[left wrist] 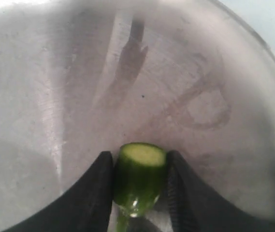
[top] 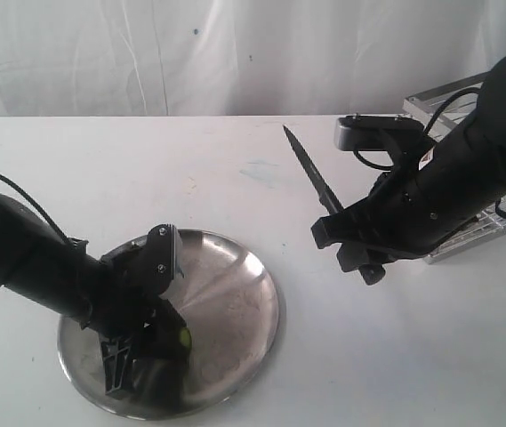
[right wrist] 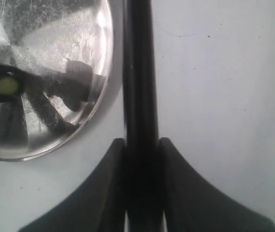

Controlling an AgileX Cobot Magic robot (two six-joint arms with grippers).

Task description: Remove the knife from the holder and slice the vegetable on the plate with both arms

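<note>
A short green vegetable [left wrist: 139, 174] chunk with a pale cut face lies on the steel plate [left wrist: 55, 96]. My left gripper [left wrist: 139, 159] is shut on it, one finger pressed to each side. In the exterior view this is near the plate's [top: 235, 302] middle, where the vegetable [top: 184, 336] peeks out beside the left gripper [top: 174, 342]. My right gripper [top: 346, 236] hovers right of the plate, shut on the dark knife [top: 313, 173], blade pointing up and away. The right wrist view shows the knife [right wrist: 139, 72] between the right gripper [right wrist: 141, 142] fingers. The holder [top: 479, 233] is mostly hidden behind the right arm.
The white table [top: 146, 178] stretches between the plate and the back curtain. The right arm's grey wrist camera [top: 368, 133] juts out above the knife hand. In the right wrist view the plate [right wrist: 55, 48] lies off to one side of the blade.
</note>
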